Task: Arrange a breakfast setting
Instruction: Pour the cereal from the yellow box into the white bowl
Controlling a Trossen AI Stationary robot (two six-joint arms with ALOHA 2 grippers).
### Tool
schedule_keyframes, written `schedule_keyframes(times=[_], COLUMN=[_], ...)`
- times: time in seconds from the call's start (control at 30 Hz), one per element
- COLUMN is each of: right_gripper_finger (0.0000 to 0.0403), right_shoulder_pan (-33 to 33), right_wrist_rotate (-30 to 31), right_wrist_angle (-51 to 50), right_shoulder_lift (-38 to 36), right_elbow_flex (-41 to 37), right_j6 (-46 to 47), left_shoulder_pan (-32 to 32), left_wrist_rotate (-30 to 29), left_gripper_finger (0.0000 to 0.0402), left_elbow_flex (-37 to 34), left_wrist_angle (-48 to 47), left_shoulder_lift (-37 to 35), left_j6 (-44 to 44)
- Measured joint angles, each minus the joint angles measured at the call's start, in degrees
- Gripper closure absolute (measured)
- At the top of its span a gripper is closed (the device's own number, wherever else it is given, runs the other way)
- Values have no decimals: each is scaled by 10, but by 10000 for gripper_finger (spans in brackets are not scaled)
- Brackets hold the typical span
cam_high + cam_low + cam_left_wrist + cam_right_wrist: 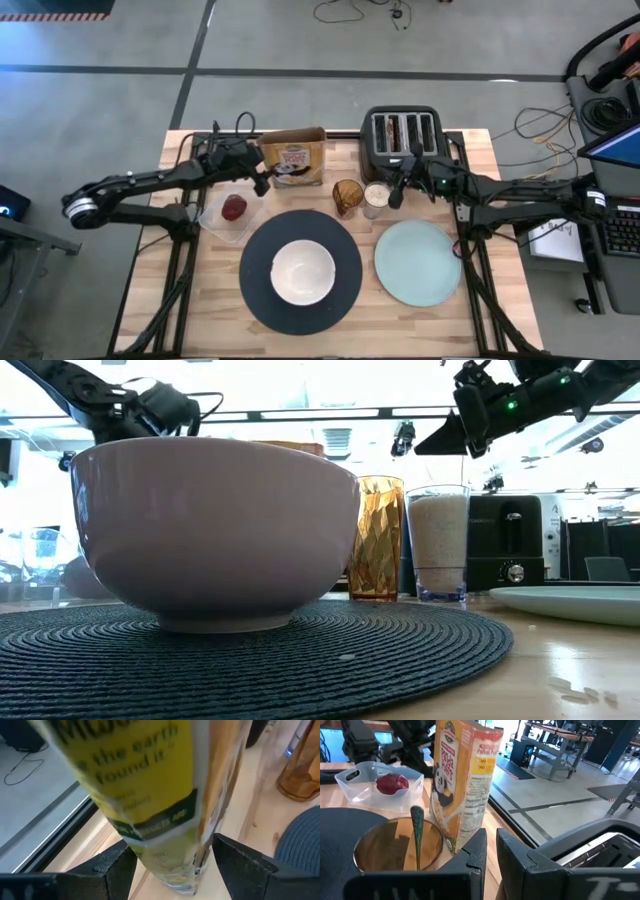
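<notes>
The yellow-brown cereal box (295, 158) stands at the table's far side, and my left gripper (262, 180) is part open around its left end. The dark red fruit (233, 207) lies in a clear tub. The white bowl (302, 272) sits on the large black round plate (255, 290). The pale green plate (417, 262) lies to its right. My right gripper (398, 192) hangs shut and empty above the milk glass (440, 540), in front of the toaster. The toast slice stands in a toaster slot. My left gripper has the cereal box's left edge between its two fingers, one finger (107, 870) on each broad face, with the narrow yellow side facing the wrist. It comes slanting down from the table's left. I cannot tell whether the box's bottom rests on the table.
The black four-slot toaster (400, 135) stands at the far edge, right of the box. An amber glass (347, 196) and the milk glass (376, 198) stand between the box and the green plate. The clear tub (365, 782) is at the left.
</notes>
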Motion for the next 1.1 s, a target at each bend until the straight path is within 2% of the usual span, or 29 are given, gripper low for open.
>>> schedule_keyframes(times=[0.17, 0.53, 0.73, 0.93, 1.1], right_gripper_finger=[369, 369, 369, 369, 369], right_shoulder_pan=[0, 0, 0, 0, 0], right_wrist_rotate=[-3, -3, -3, -3, -3], right_wrist_angle=[-21, -42, -59, -60, -60], right_shoulder_lift=[0, 0, 0, 0, 0], right_elbow_flex=[19, 49, 51, 51, 51], right_j6=[-3, 1, 16, 21, 22], left_shoulder_pan=[0, -1, -1, 0, -1], left_wrist_rotate=[0, 5, 4, -1, -1], left_gripper_finger=[194, 319, 376, 382, 383], left_elbow_flex=[-3, -1, -3, -5, 3], left_wrist_angle=[20, 56, 76, 56, 14], left_shoulder_lift=[24, 79, 77, 52, -9], left_j6=[12, 48, 73, 74, 73])
